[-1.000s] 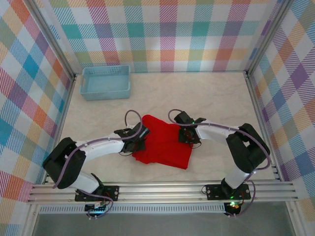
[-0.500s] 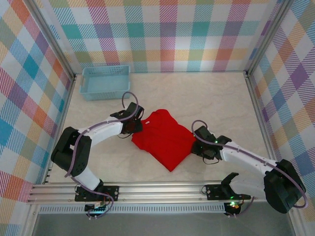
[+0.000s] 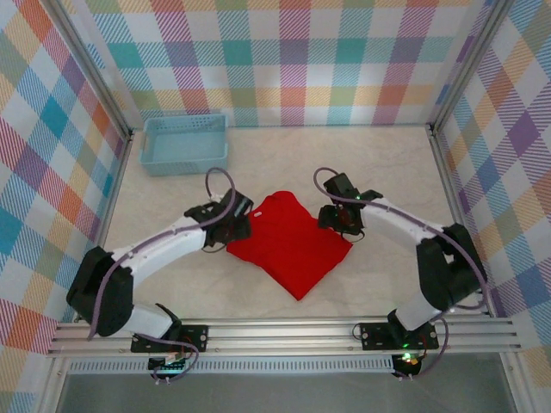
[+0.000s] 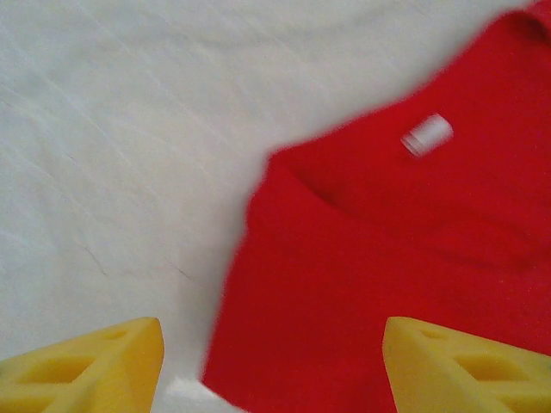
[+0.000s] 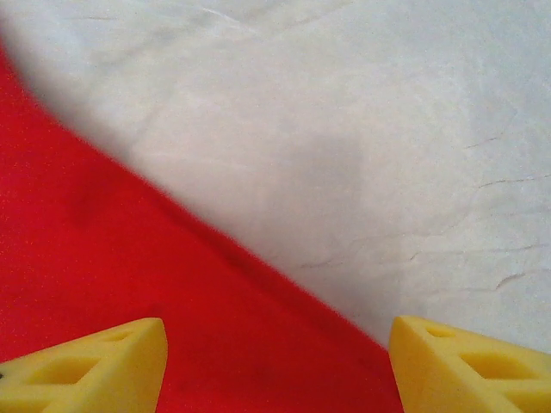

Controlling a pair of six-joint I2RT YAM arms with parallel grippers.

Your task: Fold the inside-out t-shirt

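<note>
In your left wrist view the t-shirt [image 4: 387, 258] is blurred and runs off the right and bottom edges; its white label [image 4: 427, 134] is too soft to read. From above, the left wrist [image 3: 222, 217] and right wrist [image 3: 344, 206] hide their own jaws from you.

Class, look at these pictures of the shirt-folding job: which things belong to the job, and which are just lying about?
Part of the job:
red t-shirt
left gripper, open
right gripper, open

Just lying about:
light-blue basket, at the far left, apart from the shirt
</note>
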